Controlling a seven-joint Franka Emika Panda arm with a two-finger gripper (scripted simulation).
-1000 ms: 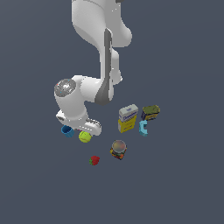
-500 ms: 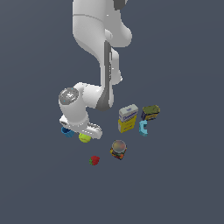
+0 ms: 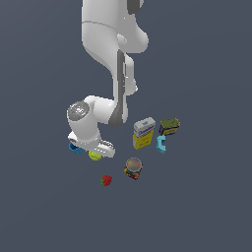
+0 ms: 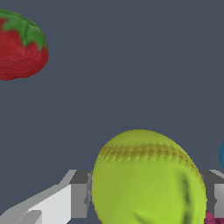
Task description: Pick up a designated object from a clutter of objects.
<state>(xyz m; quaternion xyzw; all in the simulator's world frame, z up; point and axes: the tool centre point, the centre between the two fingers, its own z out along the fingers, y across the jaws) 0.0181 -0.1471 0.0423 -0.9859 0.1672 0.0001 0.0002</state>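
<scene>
Tool (image 4: 146, 194) low, fingers seemingly apart.

Arm low over the clutter
The tool (image 3: 94, 147) sits over the ball (image 3: 94, 155), cup (image 3: 75, 148) beside; strawberry (image 3: 106, 180) and jar (image 3: 133, 168) lie apart.

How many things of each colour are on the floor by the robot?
Yellow-green: 1, the ball
Red: 1, the strawberry
Blue: 2, the cup and the clamp piece
Yellow and white: 1, the box
Dark: 2, the can and the jar
Magenta: 1, the thing beside the ball
Total: 8
</scene>
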